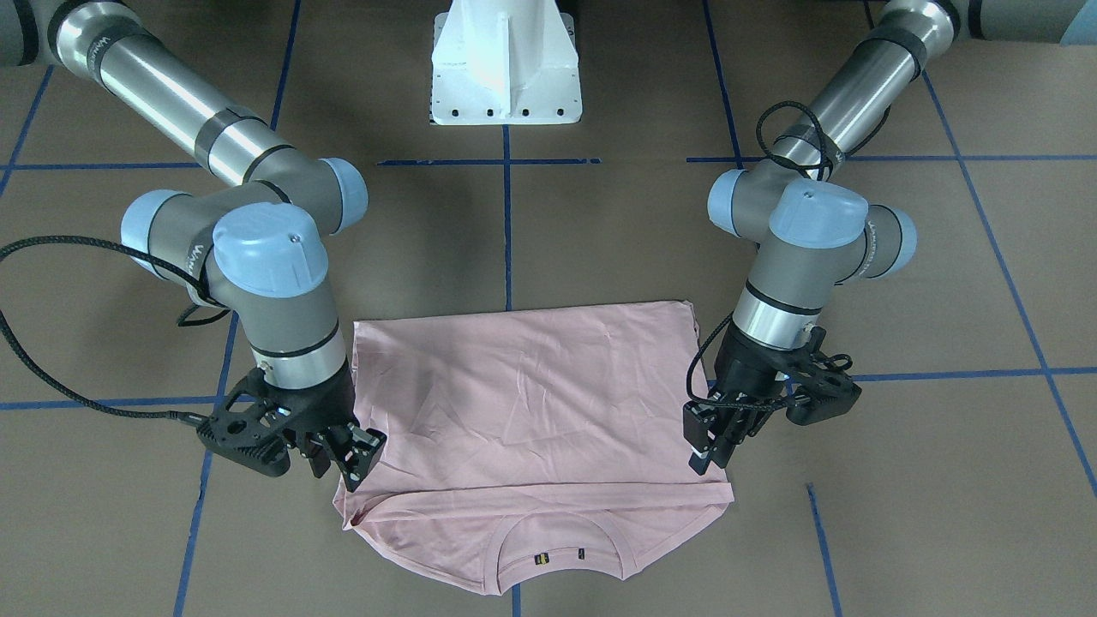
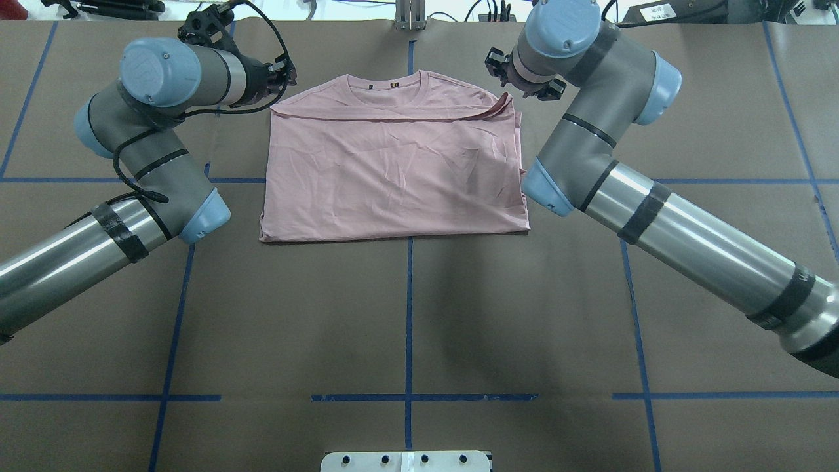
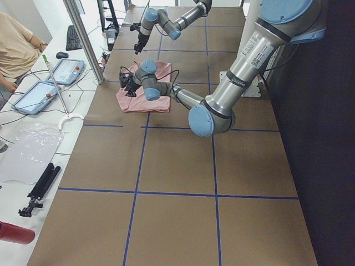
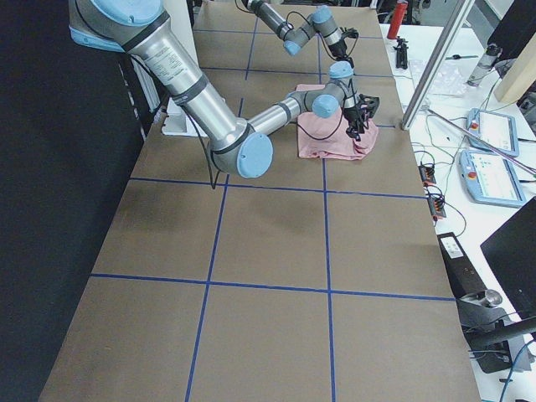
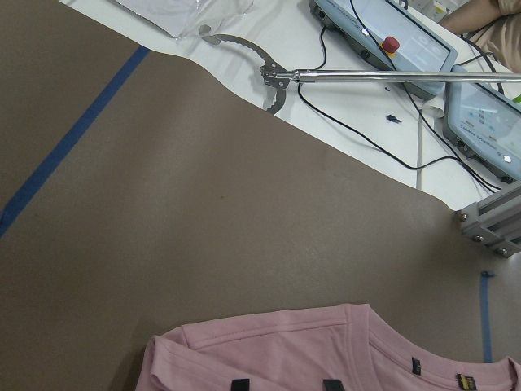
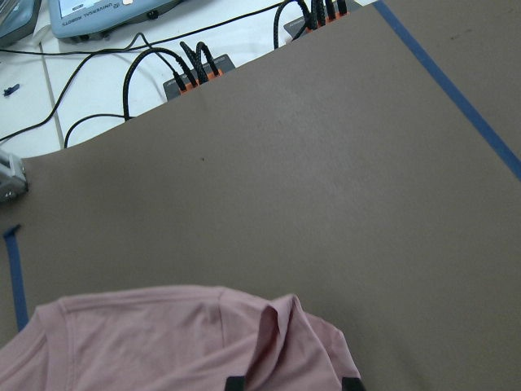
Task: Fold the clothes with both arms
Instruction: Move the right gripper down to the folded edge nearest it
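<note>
The pale pink T-shirt [image 1: 531,403] lies flat on the brown table, folded in half with its plain side up. Its collar [image 1: 557,553] lies at the edge far from the robot, and the dog print is hidden. The shirt also shows in the overhead view [image 2: 393,170]. My left gripper [image 1: 704,446] hangs over the folded corner on its side, jaws open, with pink cloth [image 5: 309,350] below the fingertips [image 5: 238,384]. My right gripper [image 1: 356,463] is open over the other corner, where the cloth [image 6: 273,326] bunches up a little below the fingertips [image 6: 352,383].
The white pedestal base [image 1: 506,64] stands at the robot's side of the table. Blue tape lines [image 2: 409,308] cross the brown surface. Past the far table edge lie teach pendants [image 5: 383,32], cables [image 6: 191,65] and a metal grabber tool [image 5: 366,75]. A person [image 3: 16,44] sits there.
</note>
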